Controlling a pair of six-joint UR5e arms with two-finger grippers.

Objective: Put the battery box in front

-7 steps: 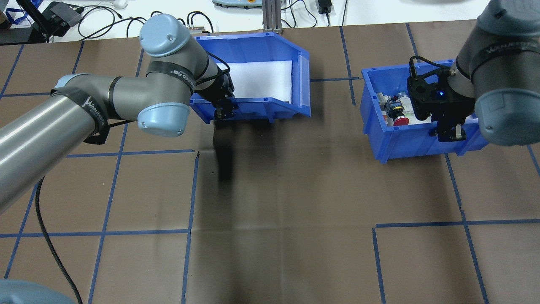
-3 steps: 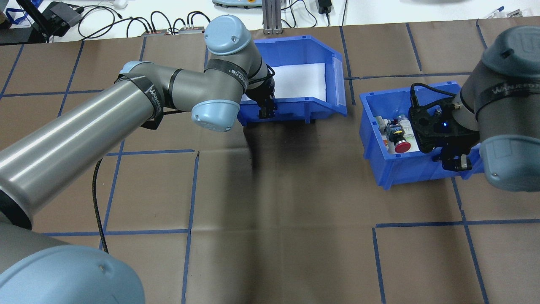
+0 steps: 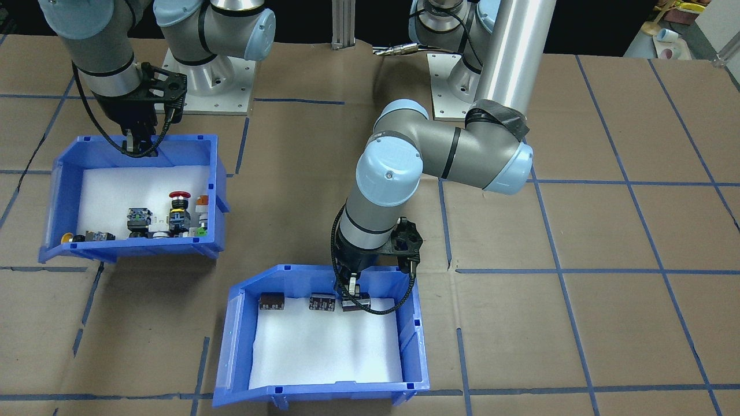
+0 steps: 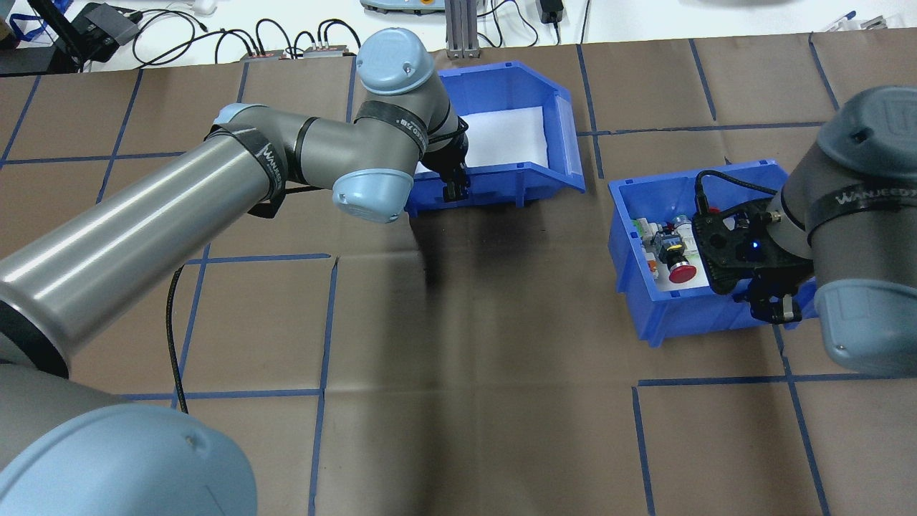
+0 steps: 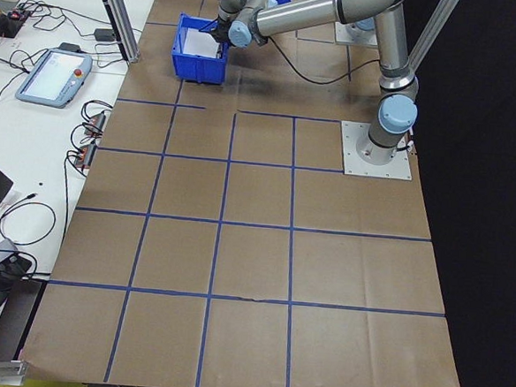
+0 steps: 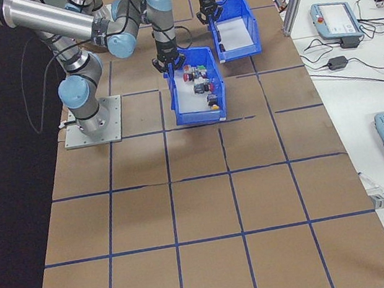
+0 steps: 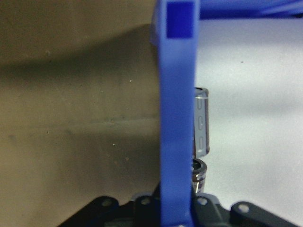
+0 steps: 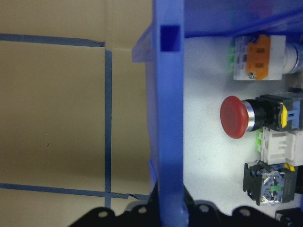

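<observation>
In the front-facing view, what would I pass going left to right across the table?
Switch bin with the right gripper at its back wall → battery box with the left gripper on its back wall → bare brown table with blue tape lines.

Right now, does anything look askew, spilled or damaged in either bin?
Nothing stands out. The battery box sits flat, its three dark blocks in a row along one wall. The switch bin is upright too, switches inside. Each gripper clamps a bin wall.
</observation>
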